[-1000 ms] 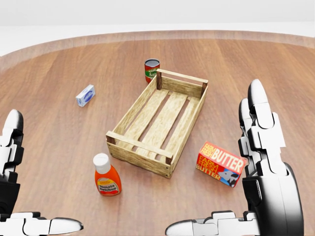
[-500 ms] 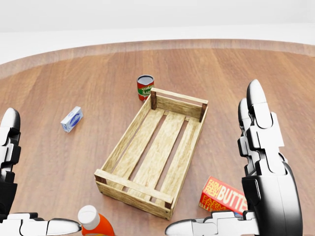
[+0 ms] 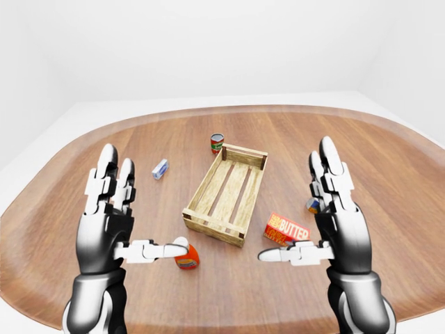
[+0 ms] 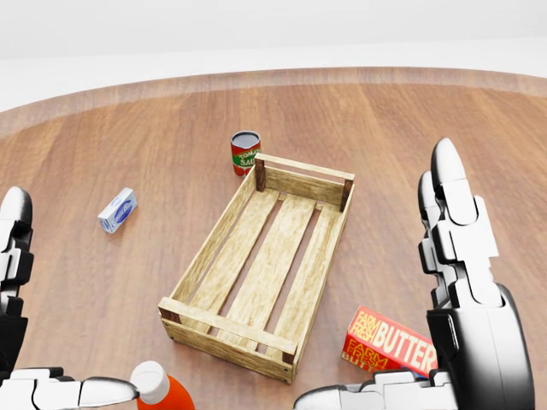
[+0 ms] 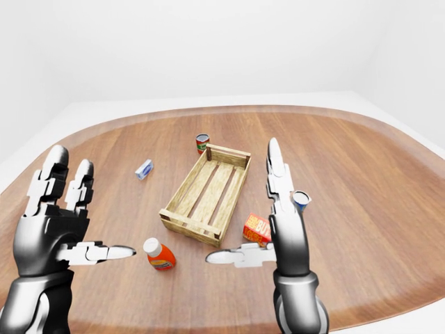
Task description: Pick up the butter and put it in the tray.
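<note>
The butter (image 4: 389, 343) is a red box with white lettering. It lies on the wooden table just right of the tray's lower right corner. The tray (image 4: 224, 329) is an open slatted wooden crate with nothing in it, in the middle of the head view. My right hand (image 3: 320, 223) is open, fingers pointing up and thumb out to the left. It hovers right of the butter and partly in front of it, without holding it. My left hand (image 3: 122, 223) is open and empty at the lower left, far from the butter.
An orange ketchup bottle (image 5: 158, 255) stands by the tray's lower left corner, near my left thumb. A tomato can (image 4: 244, 152) stands at the tray's upper left corner. A small blue-white box (image 4: 117, 210) lies left of the tray. A small can (image 5: 300, 200) shows behind my right hand.
The whole picture has shifted: tray, butter and bottle have slid down and slightly left in the head view, so the camera has moved. Both hands stay open and hold nothing.
</note>
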Controlling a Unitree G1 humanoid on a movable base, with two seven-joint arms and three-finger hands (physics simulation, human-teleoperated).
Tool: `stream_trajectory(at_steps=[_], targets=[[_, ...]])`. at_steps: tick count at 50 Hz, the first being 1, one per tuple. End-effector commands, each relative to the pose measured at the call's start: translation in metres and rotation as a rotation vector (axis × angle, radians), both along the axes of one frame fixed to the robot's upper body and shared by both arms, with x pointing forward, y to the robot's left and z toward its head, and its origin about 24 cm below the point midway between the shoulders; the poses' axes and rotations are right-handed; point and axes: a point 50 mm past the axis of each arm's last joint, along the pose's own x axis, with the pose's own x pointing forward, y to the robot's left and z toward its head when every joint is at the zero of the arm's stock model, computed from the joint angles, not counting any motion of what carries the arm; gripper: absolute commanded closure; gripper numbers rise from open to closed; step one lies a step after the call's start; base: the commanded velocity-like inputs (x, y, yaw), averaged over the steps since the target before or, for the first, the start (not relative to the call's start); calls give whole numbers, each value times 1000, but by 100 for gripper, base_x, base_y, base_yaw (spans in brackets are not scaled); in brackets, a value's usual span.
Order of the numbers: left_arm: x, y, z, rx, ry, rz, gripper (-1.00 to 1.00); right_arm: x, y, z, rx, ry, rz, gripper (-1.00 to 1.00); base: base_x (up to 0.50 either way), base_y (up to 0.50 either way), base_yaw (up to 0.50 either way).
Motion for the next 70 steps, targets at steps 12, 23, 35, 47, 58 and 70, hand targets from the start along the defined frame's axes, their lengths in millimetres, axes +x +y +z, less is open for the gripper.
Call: stream_trajectory(at_steps=[12, 23, 35, 47, 58, 70], targets=[[3, 4, 2, 0, -10, 22, -100, -20, -36, 26, -596, 88, -124, -100, 0, 0, 0], [2, 5, 2, -1, -10, 22, -100, -15, -67, 13, -728, 271, -237, -100, 0, 0, 0], [2, 3, 0, 1, -1, 21, -100, -3, -95, 0, -764, 386, -334, -100, 0, 0, 0], [5, 5, -1, -3, 0, 24, -100, 23, -93, -19, -757, 444, -224, -100, 0, 0, 0], [5, 5, 1, -2, -6, 28, -100, 48, -93, -39, -732, 485, -171, -100, 0, 0, 0], [5, 6, 1, -2, -8, 29, -100, 63, -86, -56, -748, 533, -122, -100, 0, 0, 0]])
